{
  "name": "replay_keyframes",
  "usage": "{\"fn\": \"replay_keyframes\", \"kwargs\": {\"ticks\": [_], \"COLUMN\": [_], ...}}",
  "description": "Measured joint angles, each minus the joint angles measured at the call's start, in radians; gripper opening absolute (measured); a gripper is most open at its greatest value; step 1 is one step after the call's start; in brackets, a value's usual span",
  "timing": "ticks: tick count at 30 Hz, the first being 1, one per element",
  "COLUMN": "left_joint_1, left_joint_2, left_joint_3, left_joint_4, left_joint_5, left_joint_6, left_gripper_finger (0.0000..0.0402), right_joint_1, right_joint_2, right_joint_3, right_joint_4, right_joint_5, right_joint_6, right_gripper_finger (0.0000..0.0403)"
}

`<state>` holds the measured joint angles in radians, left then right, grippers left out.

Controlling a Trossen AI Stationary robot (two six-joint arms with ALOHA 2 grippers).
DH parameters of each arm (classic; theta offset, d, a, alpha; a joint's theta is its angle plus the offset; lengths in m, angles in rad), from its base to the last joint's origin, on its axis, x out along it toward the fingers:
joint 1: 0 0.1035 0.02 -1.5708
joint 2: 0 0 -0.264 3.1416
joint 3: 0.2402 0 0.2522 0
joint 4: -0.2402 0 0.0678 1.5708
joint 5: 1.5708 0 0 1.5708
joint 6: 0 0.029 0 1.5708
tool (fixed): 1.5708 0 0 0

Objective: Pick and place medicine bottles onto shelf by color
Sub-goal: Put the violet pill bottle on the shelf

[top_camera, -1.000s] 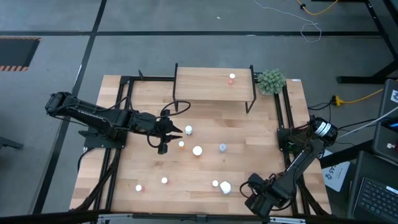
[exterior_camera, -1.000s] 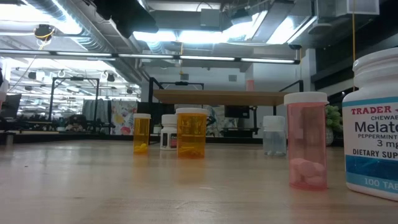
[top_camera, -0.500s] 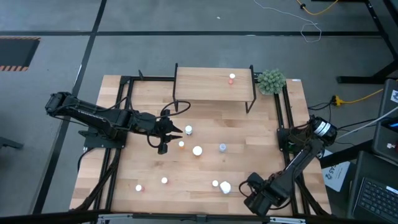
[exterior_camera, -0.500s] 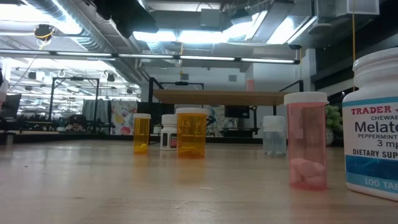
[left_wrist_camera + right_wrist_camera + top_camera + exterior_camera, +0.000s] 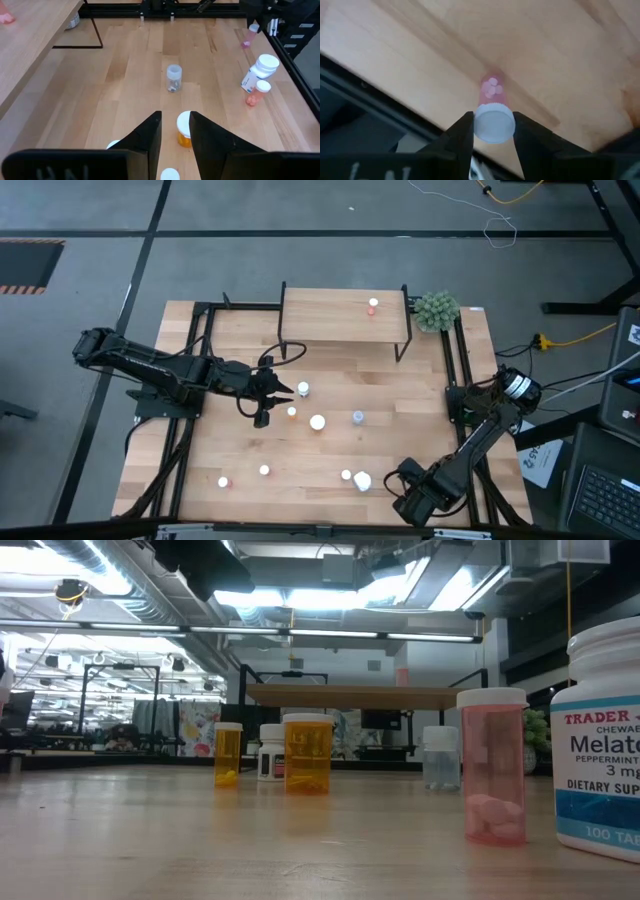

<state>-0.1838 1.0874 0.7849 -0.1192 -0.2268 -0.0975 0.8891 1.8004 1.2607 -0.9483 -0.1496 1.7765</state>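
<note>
Pale wood covers the table (image 5: 230,450), and the shelf (image 5: 330,315) stands at its far edge with one pink bottle (image 5: 373,305) already on its right part.

The left gripper (image 5: 282,395) hovers over the middle-left of the table, its jaws spread and holding nothing. Just beside its tips stand a white bottle (image 5: 303,389) and a small orange bottle (image 5: 291,412). A bigger orange bottle (image 5: 318,422) is near them, and a clear greyish bottle (image 5: 358,417) stands a little apart to the right. In the left wrist view the bigger orange one (image 5: 184,129) shows right between the two fingers (image 5: 150,137), but they do not touch it, and the greyish bottle (image 5: 173,78) stands farther on.

Along the near edge there are more bottles — a pink one (image 5: 223,481) at the left, another pink one (image 5: 264,471) beside it, then a pink bottle (image 5: 346,475) just beside the large white bottle (image 5: 362,481). In the low view this large white bottle (image 5: 600,740) fills the right edge, with the pink one (image 5: 491,765) next to it.

The right gripper (image 5: 408,495) is at the near right corner of the table. Its wrist view shows another pink bottle (image 5: 492,112) lying between its fingers (image 5: 461,137) — the white cap sits in the gap, and the jaws seem to clasp it at both sides.
</note>
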Motion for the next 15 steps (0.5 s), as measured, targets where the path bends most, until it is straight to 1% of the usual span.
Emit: {"fn": "replay_keyframes", "kwargs": {"ticks": [3,7,9,15], "left_joint_1": [0.000,0.000,0.000,0.000], "left_joint_2": [0.000,0.000,0.000,0.000], "left_joint_3": [0.000,0.000,0.000,0.000], "left_joint_4": [0.000,0.000,0.000,0.000], "left_joint_5": [0.000,0.000,0.000,0.000], "left_joint_6": [0.003,0.003,0.003,0.003], "left_gripper_finger": [0.0095,0.0095,0.0095,0.0095], "right_joint_1": [-0.025,-0.068,-0.093,-0.184], "right_joint_2": [0.000,0.000,0.000,0.000], "right_joint_3": [0.032,0.103,0.145,0.280], "right_joint_4": [-0.025,-0.136,-0.216,-0.507], "right_joint_5": [-0.055,-0.054,-0.029,0.099], "right_joint_6": [-0.059,-0.155,-0.196,-0.315], "right_gripper_finger": [0.0127,0.0118,0.0118,0.0122]}}
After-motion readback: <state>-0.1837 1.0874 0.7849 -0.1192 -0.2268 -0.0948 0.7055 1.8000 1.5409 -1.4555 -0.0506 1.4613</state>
